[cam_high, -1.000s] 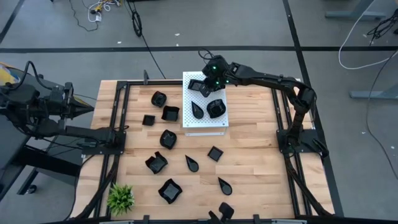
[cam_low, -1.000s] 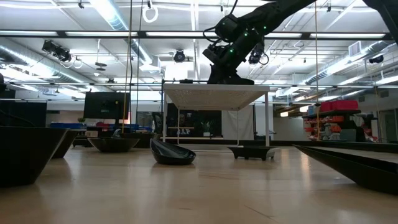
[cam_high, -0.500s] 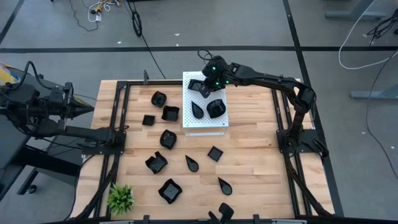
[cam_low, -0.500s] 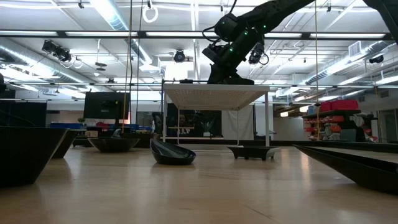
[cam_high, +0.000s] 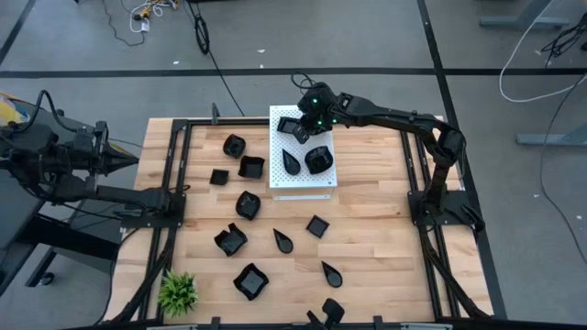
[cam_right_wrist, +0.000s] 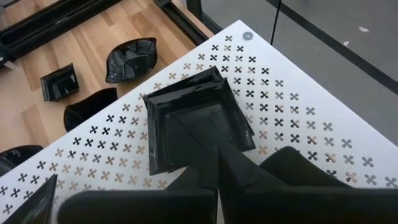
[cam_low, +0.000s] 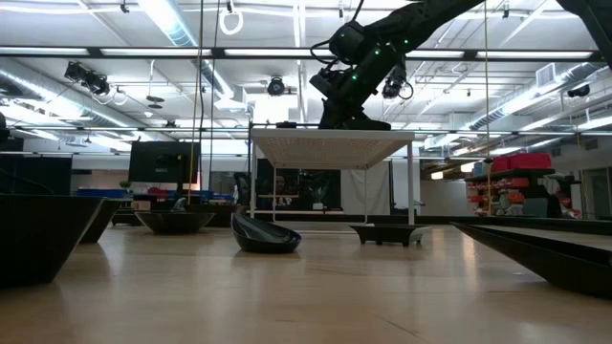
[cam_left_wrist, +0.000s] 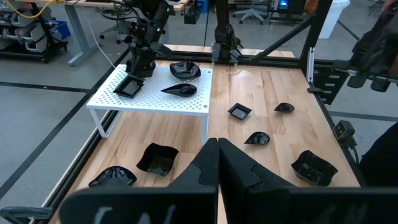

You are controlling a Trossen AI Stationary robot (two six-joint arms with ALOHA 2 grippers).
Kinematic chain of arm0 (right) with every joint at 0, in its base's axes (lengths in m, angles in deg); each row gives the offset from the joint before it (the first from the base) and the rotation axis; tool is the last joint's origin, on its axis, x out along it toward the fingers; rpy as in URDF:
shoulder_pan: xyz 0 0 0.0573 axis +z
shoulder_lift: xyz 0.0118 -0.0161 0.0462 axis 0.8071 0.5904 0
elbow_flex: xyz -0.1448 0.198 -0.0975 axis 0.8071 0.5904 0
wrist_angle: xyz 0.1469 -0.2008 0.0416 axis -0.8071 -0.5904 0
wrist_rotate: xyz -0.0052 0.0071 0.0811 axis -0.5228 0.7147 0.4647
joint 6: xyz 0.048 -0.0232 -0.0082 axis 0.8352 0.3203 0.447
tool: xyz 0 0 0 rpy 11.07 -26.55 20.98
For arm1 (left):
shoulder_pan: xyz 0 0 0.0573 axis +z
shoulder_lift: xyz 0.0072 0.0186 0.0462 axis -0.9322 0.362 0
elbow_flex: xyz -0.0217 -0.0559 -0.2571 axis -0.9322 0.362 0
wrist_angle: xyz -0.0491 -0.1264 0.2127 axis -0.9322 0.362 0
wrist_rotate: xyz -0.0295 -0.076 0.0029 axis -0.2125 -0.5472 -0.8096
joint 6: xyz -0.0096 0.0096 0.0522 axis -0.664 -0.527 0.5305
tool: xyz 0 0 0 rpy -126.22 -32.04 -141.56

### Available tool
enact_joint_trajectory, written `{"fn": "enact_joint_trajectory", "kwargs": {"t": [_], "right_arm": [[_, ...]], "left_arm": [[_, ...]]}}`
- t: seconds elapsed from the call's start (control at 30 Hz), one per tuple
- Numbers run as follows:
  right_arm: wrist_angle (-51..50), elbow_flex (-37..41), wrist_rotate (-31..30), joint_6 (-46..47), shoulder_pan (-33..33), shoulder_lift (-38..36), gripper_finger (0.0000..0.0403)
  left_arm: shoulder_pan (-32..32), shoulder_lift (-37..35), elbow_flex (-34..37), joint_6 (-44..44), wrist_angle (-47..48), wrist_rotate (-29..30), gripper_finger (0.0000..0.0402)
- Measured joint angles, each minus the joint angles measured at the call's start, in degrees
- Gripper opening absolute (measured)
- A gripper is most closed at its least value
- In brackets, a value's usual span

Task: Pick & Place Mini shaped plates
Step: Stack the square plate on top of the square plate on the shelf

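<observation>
Square dish (cam_right_wrist: 198,127) sits on the white board's (cam_right_wrist: 298,130) far corner, glossy, light, likely slippery; its raised rim is the place to pinch. Right gripper (cam_right_wrist: 217,163) is closed on that rim; left gripper (cam_left_wrist: 217,163) idles shut offside.

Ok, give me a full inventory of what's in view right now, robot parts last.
plates on the board: three, glossy black, one square, one teardrop, one rounded
plates on the table: nine that I can count, glossy black, scattered beside and below the board in the high view
board: one, white and perforated, on legs at the table's top middle in the high view
plant: one, green, bottom-left corner of the table in the high view
table: one, light wood with dark frame rails
left gripper: one, dark, jaws shut, parked off the table's left edge
right gripper: one, dark, jaws shut, at the edge of the square plate on the board
</observation>
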Motion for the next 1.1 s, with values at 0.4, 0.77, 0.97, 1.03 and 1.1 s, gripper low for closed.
{"fn": "enact_joint_trajectory", "kwargs": {"t": [0.4,0.77,0.97,1.03,1.1], "right_arm": [[0.08,-0.04,1.43,-19.00,0.06,-1.86,0.0012],[-0.16,-0.04,-2.44,-46.96,2.05,-1.86,0.0085],[-1.75,-0.04,-6.33,-57.70,2.50,-1.86,0.0127],[-1.78,-0.04,-6.52,-61.56,2.76,-1.86,0.0137],[-1.58,-0.04,-6.53,-64.69,3.06,-1.86,0.0143]], "left_arm": [[0.00,0.01,-0.01,0.00,0.02,0.01,0.0003],[0.00,-0.01,-0.01,0.00,0.00,-0.01,0.0003],[0.00,-0.01,0.01,0.00,0.02,0.01,0.0003],[0.00,-0.01,-0.01,0.00,0.00,-0.01,0.0003],[0.00,-0.01,-0.01,0.00,0.00,0.01,0.0003]]}}
